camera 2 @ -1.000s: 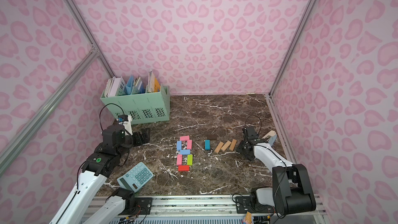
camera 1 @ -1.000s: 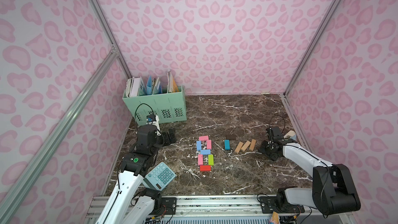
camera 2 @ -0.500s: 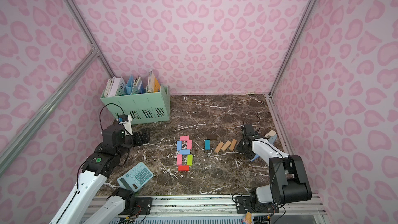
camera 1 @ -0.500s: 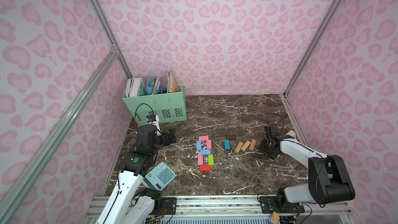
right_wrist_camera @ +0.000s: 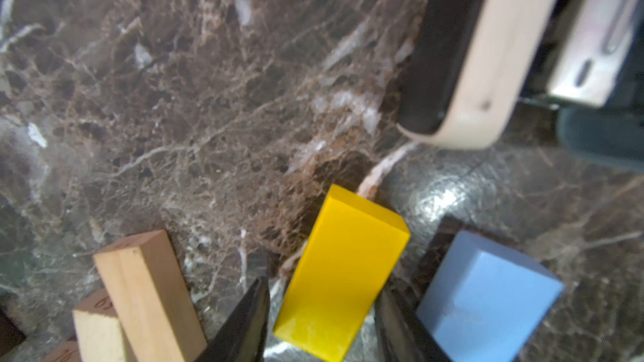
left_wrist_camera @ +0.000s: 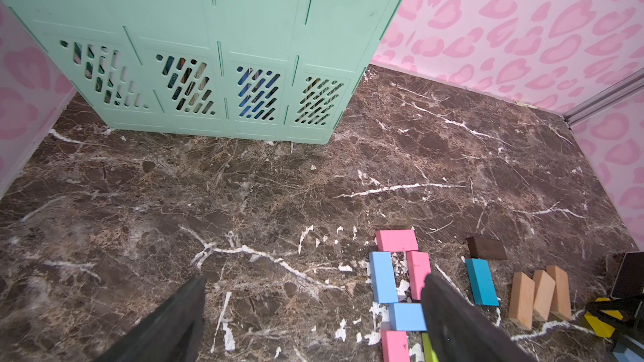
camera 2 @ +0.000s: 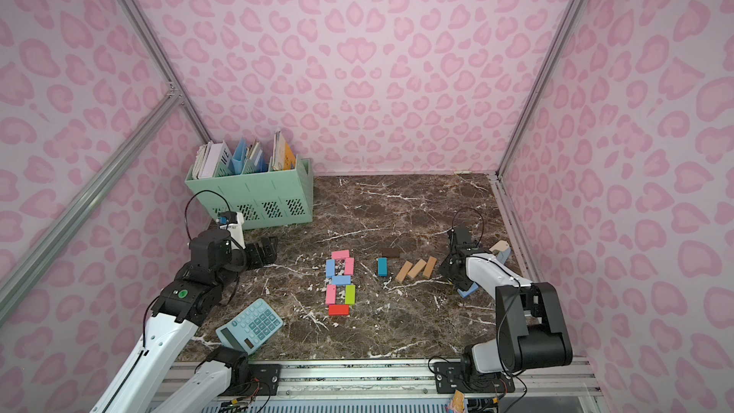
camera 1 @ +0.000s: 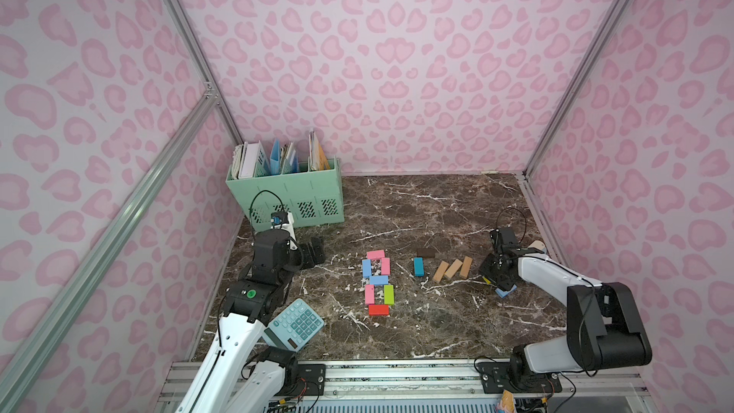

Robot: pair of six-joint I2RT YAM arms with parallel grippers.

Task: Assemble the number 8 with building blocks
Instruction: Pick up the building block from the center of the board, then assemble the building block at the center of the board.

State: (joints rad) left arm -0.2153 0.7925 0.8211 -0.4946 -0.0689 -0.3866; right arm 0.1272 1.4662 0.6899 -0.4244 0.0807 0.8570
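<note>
Mint plastic organizer point(camera 1: 302, 196) w/ slotted vents is standing at far-left corner of the veined brown marble tabletop point(camera 1: 429, 208), holding upright books & folders point(camera 1: 274, 158). Building blocks point(camera 1: 377, 282), flat matte rectangles, are lying mid-tabletop as an 8. Three bare-wood ones point(camera 1: 452, 269) are sitting side by side toward the right edge. Right gripper point(right_wrist_camera: 322, 287) is straddling a glossy yellow block point(right_wrist_camera: 341, 255) beside a lt-blue one point(right_wrist_camera: 484, 294); can't tell if it's pinching. Left gripper point(left_wrist_camera: 313, 279) is hanging spread wide, gripping nothing.
</note>
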